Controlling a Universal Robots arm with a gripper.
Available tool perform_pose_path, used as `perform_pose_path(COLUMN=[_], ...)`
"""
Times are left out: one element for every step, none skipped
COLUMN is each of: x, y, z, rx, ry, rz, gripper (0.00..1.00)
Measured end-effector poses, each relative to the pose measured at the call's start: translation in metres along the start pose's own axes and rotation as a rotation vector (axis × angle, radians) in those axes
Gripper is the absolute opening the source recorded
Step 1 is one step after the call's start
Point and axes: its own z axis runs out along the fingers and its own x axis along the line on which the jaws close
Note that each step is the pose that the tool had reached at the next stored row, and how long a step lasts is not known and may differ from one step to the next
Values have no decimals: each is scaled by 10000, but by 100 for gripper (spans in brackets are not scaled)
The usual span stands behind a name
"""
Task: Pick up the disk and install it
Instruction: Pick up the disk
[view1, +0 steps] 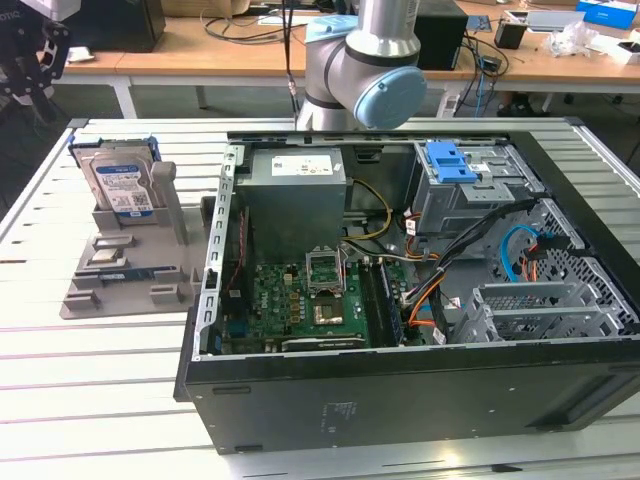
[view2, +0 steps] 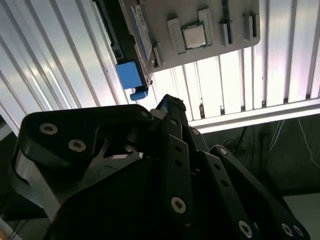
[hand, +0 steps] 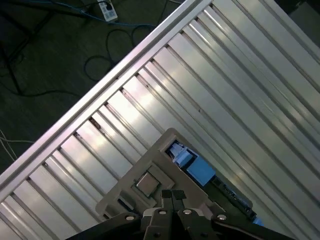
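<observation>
Lab with desks behind, slatted metal table (view1: 100, 400) in front. Open PC case (view1: 400, 400) mid-table, grey holder (view1: 130, 290) at its 9 o'clock. Disk (view1: 120, 185) stands upright in the holder. Likely dense, rigid, slick-faced and shock-sensitive — best gripped across the blue side rails. Gripper (hand: 173, 193) hovers off the disk, fingertips pinched together, empty. Label is white and blue — print unreadable.

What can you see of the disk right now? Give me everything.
The disk is a flat, silver, rectangular drive with a white-and-blue label on its face and blue plastic rails along its sides. It stands on edge, leaning back slightly, in a slot of the grey holder. The holder sits on the slatted table, at the exterior view's left of the open computer case. Only the holder touches the disk; the gripper is apart from it.
</observation>
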Motion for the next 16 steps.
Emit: perform_pose_path(x=[0,-1,-1,-2,-2,-2,-3,-3,-3,-4,-4,-4,-5,-5,-5,-5], y=[1,1,1,2,2,2,3,3,3,4,4,4,4,5,5,5], z=[0,0,0,0,0,0,0,0,0,0,0,0,0,0,0,0], rx=[-5,-9,-13,-16,-21,-24,-29,-32,-37,-40,-45,-48,-54,-57,-64,-69], ry=[6,11,16,19,24,29,34,39,44,47,53,57,65,68,76,83], rz=[-214,-366,-522,-659,-841,-1000,-1181,-1332,-1518,-1653,-1819,-1969,-2229,-2345,-2624,-2851], gripper=[11,11,11,11,11,11,11,11,11,11,11,11,11,11,11,11])
